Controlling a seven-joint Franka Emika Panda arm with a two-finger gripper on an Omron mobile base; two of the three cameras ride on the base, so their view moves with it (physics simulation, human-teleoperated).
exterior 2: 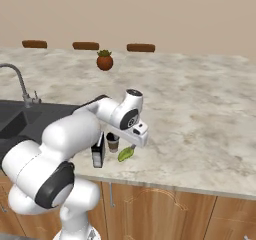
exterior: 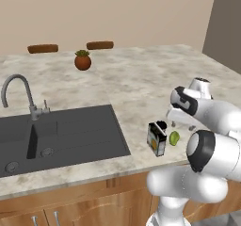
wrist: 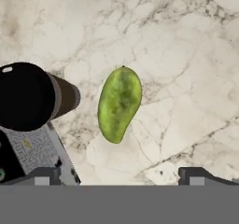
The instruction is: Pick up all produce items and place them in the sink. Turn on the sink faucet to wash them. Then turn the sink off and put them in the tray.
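Near the front edge of the marble counter (exterior: 141, 79), the green fruit (wrist: 119, 104) lies flat on the stone, well right of the sink (exterior: 61, 131). Gripper (wrist: 122, 174) hangs above it, pointing down; 2 fingertips (wrist: 44, 175) sit wide apart, fruit centred in the gap between them, nothing held, nothing touched. Fruit is oval, slightly curved, yellow-green, also seen at (exterior: 174, 138) and (exterior 2: 126, 153). Just beside it stands a dark cup with black lid (wrist: 28, 97), and next to that a dark box (wrist: 32, 155) with a yellow mark, upright; both close to the fruit but apart from it. Sink is dark grey, 2 drains visible, with the faucet (exterior: 21, 95) at its back edge, lever beside the base. Brown-orange pineapple with green leafy top sits far back on the counter.
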